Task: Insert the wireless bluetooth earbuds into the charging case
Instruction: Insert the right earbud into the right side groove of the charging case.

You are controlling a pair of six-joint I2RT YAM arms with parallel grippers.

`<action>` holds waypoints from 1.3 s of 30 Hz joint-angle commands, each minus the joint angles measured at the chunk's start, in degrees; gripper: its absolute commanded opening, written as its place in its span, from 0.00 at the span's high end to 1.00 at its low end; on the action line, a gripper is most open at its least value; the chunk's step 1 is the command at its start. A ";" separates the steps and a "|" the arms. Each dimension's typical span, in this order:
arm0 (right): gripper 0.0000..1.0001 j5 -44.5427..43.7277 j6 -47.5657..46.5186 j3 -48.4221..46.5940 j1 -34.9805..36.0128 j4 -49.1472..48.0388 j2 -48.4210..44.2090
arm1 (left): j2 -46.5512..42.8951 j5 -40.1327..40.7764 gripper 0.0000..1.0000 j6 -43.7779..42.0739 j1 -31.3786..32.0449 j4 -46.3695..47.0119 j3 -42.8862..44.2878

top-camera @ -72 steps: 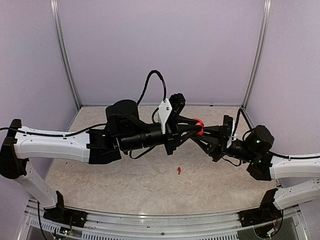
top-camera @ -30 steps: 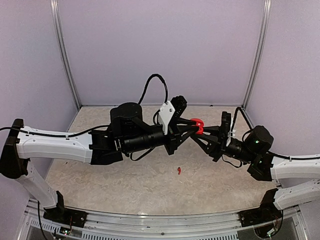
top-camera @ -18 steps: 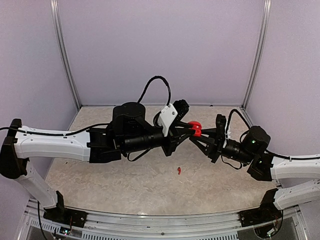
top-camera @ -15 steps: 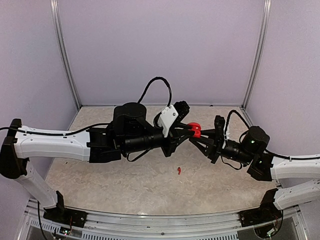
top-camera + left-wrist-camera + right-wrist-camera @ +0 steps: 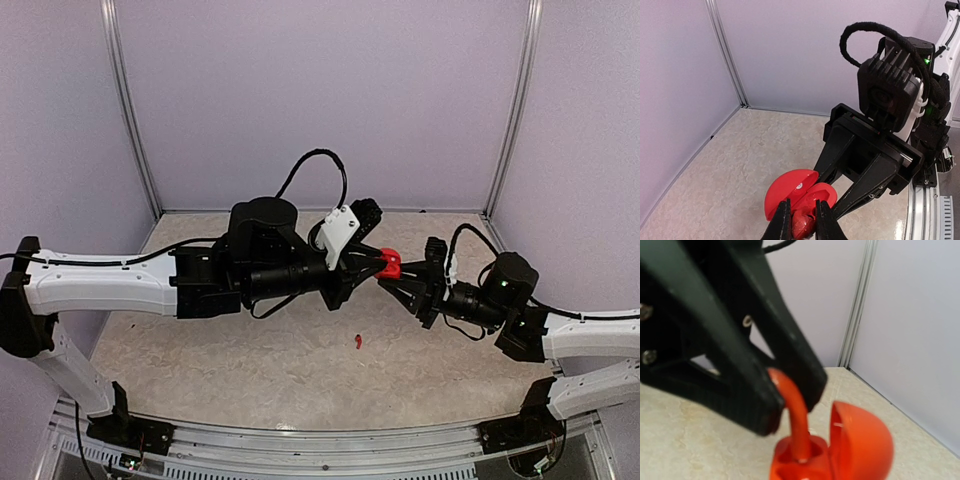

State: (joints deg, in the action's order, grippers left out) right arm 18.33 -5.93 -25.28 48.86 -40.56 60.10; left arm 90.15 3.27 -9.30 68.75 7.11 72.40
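Top external view, reading from the left: my left gripper reaches in over the middle of the table, raised off it. Its fingers are pinched tight on a red earbud. On the table below, a little nearer the arm bases, lies a second red earbud, loose and well apart from both arms. Immediately right of the left fingertips is the red case, its lid swung open, also up in the air. My right gripper reaches in from the right and is clamped on the case's body, presenting the opening to the other hand.

From the right wrist view, the end of the held earbud touches the lower half of the case at what looks like one of the wells. I cannot tell whether it is seated or only resting at the mouth. So I judge I am midway through inserting this bud.

The next move calls for a short, straight push along the bud's length with the case held steady. I should release the left fingers only once the bud sits fully down. After that, the loose one on the table needs picking up and setting into a free well.
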 commanded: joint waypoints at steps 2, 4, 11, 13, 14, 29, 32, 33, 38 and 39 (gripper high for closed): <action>1.00 -0.26 -1.86 -1.42 0.80 0.19 -1.03 | 0.35 -0.37 0.91 0.27 -0.50 -2.18 1.96; 1.00 -0.23 -1.97 -1.51 0.88 0.33 -0.97 | 0.51 -0.75 0.91 0.32 -0.58 -2.32 2.12; 1.00 -0.55 -1.97 -1.61 0.96 0.41 -0.69 | 1.12 -2.83 0.92 0.44 -0.55 -2.65 2.59; 1.00 -0.72 -1.89 -1.62 0.94 0.31 -0.68 | 1.40 -2.91 0.92 0.35 -0.55 -2.88 2.80; 1.00 -0.82 -1.89 -1.69 0.97 0.37 -0.60 | 1.47 -2.92 0.92 0.34 -0.43 -2.89 2.83; 1.00 -1.12 -2.24 -1.09 0.99 0.21 -1.03 | 3.62 -0.85 0.92 0.33 -0.76 -9.20 5.47; 1.00 -1.19 -2.33 -1.00 1.10 0.22 -1.19 | 3.26 -0.39 0.93 0.34 -0.86 -9.47 5.34; 1.00 -1.28 -2.33 -1.00 1.06 0.23 -1.23 | 3.13 -0.26 0.93 0.34 -0.92 -9.63 5.30; 1.00 -1.46 -2.49 -1.00 1.08 0.39 -1.22 | 2.36 0.32 0.93 0.34 -1.11 -10.39 4.80; 1.00 -1.53 -2.50 -1.00 1.10 0.39 -1.16 | 2.08 0.26 0.93 0.34 -1.13 -10.45 4.69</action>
State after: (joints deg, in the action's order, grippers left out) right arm 17.21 -7.94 -25.34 49.23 -37.87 60.07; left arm 92.79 1.91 -9.26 68.25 0.19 76.82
